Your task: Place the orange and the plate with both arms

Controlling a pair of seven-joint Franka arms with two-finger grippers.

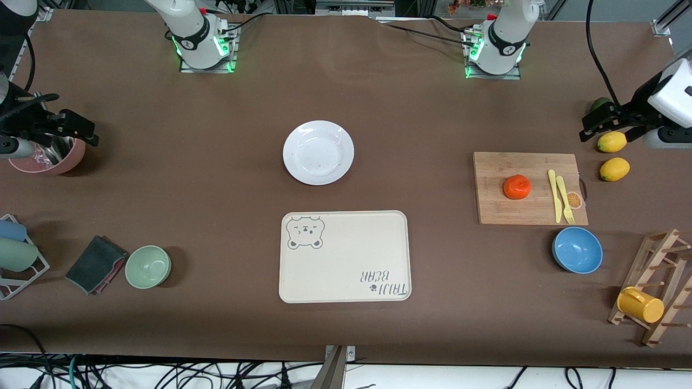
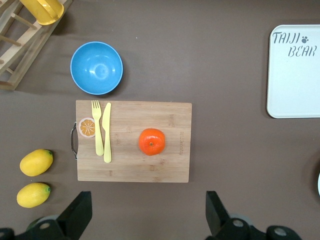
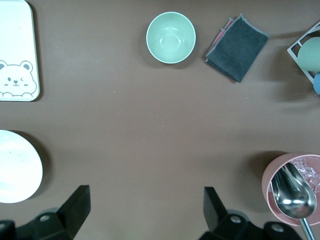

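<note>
Toward the left arm's edge of the surface, the small bright orange (image 1: 517, 187) sits on a wooden cutting board (image 1: 494, 208), near the left gripper (image 1: 594, 127), its jaws open and empty; the glossy white plate (image 1: 318, 153) lies mid-surface, well apart from the right gripper (image 1: 81, 132), which hovers over a pink bowl (image 1: 65, 159), jaws also spread.

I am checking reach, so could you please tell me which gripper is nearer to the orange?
Left. The left gripper hangs by the lemons at its end of the table, beside the cutting board bearing the orange. The right gripper hangs over the pink bowl.
</note>
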